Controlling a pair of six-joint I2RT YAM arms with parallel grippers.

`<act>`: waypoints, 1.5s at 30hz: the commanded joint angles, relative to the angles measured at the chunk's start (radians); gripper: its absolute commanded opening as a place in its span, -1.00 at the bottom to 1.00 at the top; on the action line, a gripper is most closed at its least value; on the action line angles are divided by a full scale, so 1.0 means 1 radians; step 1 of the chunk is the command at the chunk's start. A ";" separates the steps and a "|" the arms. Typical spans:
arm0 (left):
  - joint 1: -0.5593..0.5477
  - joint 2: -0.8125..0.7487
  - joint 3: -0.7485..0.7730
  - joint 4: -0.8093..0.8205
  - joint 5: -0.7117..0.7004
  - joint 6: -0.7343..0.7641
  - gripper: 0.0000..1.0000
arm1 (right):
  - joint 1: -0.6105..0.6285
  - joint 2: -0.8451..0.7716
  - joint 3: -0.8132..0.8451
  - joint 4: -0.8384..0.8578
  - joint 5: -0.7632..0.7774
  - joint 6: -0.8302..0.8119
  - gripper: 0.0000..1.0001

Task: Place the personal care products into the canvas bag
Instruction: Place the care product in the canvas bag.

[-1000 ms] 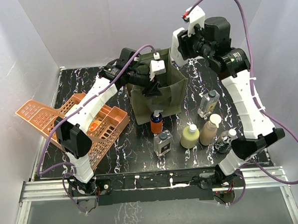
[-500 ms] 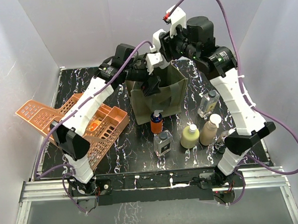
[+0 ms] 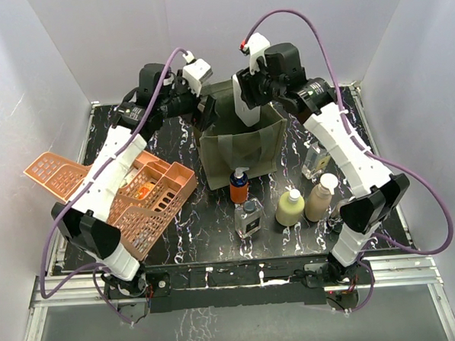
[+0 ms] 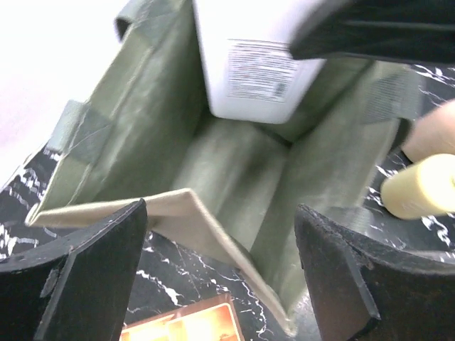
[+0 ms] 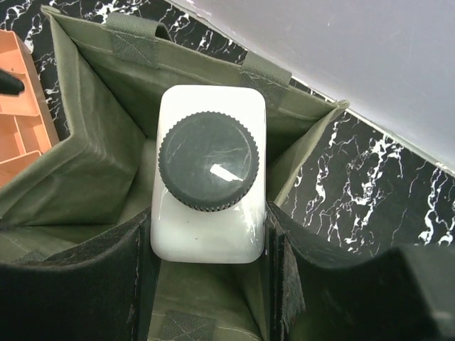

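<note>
The olive canvas bag (image 3: 238,151) stands open at mid table. My right gripper (image 3: 252,99) hangs over its mouth, shut on a white bottle (image 3: 248,110) with a black ribbed cap (image 5: 208,160). The fingers (image 5: 85,284) press both flanks of the bottle, which sits above the bag's inside (image 5: 92,163). My left gripper (image 3: 206,110) is open and empty just off the bag's left rim (image 4: 178,202). In that wrist view the white bottle (image 4: 256,71) shows over the bag. In front of the bag stand an orange bottle (image 3: 238,187), a square clear one (image 3: 248,219), a yellow-green pump (image 3: 290,207) and a tan one (image 3: 321,198).
A clear bottle with a black cap (image 3: 316,160) stands right of the bag, half behind the right arm. Orange lattice baskets (image 3: 148,194) lie at the left, one tipped over the table edge. White walls close in the back and sides.
My left gripper opened and drew back up and left from the bag's mouth. The right arm carried the white bottle leftward until it came over the bag opening.
</note>
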State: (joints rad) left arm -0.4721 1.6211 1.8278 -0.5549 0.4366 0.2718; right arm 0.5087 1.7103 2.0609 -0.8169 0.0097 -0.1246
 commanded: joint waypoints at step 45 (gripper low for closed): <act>-0.020 -0.046 -0.196 0.108 -0.214 -0.195 -1.00 | 0.034 -0.046 -0.144 0.331 0.139 -0.143 -0.85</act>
State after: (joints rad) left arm -0.4931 1.5761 1.6081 -0.4183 0.1837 0.0887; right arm 0.5343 1.6913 1.8275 -0.6548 0.1623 -0.2737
